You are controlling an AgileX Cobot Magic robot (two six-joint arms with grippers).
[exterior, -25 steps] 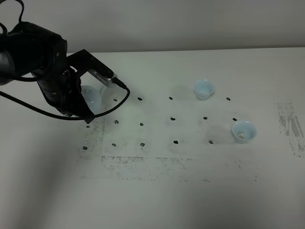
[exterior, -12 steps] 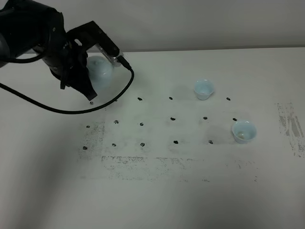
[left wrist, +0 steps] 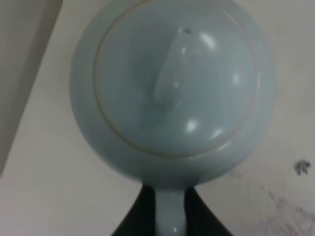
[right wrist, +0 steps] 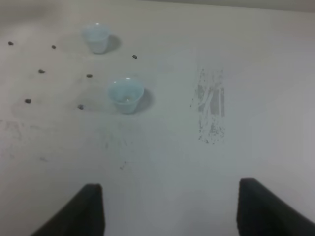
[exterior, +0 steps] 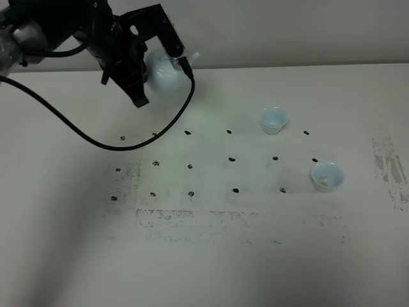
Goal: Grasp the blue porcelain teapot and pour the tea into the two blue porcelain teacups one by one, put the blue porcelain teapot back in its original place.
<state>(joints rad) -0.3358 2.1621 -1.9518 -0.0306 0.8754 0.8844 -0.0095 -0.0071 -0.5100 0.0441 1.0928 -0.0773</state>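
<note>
Inspection taken from the near edge of the surface. The near half carries only scuffs and a grid of black dots.

Right tool: fingers spread apart with nothing between them. It hangs above the right side of the surface and looks toward both cups.

Near cup: upright, close to the right edge, roughly midway between the near and far edges. There is a faint tint inside; whether it is tea cannot be told.

Far cup: upright, right of centre, closer to the far edge, well apart from the near cup.

Teapot: held in the air above the far edge, left of centre, with its spout toward the right edge.

Left tool: clamped on the handle. The lid is seated.

Risks, as judged:
- The grip is on the slim handle alone, so a heavy pot may swivel in the jaws and dribble on the way across to the cups.
- The lid looks unsecured, and a steep tilt could drop it.
- The cups are small and light. A low spout could knock one over, and a hasty pour could miss the rim.
- The slack cable hangs low over the surface and could snag.
</note>
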